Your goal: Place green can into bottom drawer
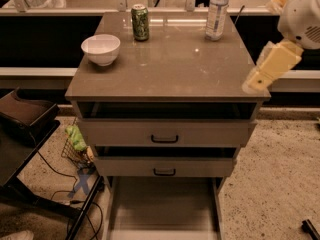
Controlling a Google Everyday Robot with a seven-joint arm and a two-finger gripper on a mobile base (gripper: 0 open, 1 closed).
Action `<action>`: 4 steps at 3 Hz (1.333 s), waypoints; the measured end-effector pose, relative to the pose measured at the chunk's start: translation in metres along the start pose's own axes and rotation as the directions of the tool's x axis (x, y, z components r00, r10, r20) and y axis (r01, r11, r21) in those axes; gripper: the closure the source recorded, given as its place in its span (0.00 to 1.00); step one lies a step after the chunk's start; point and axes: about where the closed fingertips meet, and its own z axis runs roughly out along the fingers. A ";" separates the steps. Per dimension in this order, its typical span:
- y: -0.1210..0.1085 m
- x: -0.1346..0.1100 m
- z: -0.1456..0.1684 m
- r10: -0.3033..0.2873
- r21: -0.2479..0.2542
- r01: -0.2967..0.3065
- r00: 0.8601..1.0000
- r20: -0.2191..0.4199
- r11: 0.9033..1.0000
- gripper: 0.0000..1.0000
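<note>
Grey-brown laminate table (170, 69) with three drawers fills mid-frame, and its wide grey bottom drawer (162, 204) stands pulled out at lower centre. The cream plastic pincer (254, 83) hangs at the right edge; I cannot tell whether it is open or closed. It should cross level to the small dark-green can (140, 22), upright at the top left-centre, staying clear of the round white bowl (101, 48).

Over at the upper right edge a rounded white arm shell (300, 14) is seen, smooth and glossy, with a darker patch marked on its lower side. A blocky cream-yellow link (277, 61) is joined below it, tapered and crossed by faint brownish seams. The gripper (252, 85) is found at its tip, just over the right edge of the cabinet top (170, 69), tinted the same pale cream.
</note>
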 end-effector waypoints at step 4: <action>-0.055 -0.078 0.060 0.152 0.198 -0.260 0.885 0.439 0.945 0.00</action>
